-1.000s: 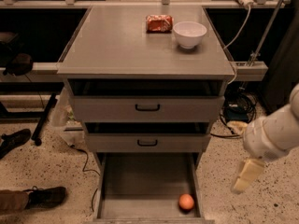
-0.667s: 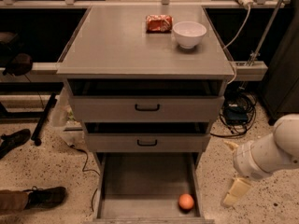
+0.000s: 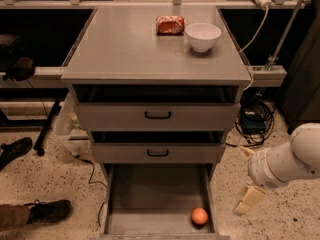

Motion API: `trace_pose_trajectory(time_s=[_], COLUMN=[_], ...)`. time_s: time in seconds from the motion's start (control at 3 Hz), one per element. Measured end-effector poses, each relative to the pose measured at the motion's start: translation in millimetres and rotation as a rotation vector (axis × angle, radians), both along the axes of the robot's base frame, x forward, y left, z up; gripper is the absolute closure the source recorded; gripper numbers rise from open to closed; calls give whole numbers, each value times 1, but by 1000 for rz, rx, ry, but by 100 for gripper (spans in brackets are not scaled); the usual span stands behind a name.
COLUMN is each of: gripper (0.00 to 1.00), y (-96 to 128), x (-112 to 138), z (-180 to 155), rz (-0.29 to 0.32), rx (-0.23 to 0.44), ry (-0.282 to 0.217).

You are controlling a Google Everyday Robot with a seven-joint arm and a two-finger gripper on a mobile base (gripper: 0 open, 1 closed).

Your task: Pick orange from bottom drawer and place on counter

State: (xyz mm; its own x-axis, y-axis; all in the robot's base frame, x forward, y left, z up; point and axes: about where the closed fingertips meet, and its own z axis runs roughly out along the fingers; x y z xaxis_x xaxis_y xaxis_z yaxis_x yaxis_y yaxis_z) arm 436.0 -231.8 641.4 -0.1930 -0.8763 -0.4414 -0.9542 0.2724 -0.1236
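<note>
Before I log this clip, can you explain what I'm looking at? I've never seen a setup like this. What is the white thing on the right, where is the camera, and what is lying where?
There is only one picture. Its camera looks down at a grey cabinet from in front and above, and the camera's mounting is not shown. The white shape on the right is the robot's arm. It ends in a two-finger gripper, which hangs over the floor to the right of the cabinet, open and holding nothing. The bottom drawer is pulled out, and the orange lies near its front right corner. The two upper drawers have black handles. On the counter, towards the back, sits a white bowl with an orange-red snack packet just to its left. A person's shoe shows on the floor at the left.
</note>
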Motion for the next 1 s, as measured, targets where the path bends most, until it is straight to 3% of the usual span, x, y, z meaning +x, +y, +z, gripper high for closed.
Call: trace_pose_trajectory(time_s=[0.33,0.67,1.0], gripper=[0,0,0], y=[-1,-1,-7], x=[2,3,16], z=[-10,-54,-116], rz=[2,3,10], rx=[-9,-68,-112], ry=[17,34,-2])
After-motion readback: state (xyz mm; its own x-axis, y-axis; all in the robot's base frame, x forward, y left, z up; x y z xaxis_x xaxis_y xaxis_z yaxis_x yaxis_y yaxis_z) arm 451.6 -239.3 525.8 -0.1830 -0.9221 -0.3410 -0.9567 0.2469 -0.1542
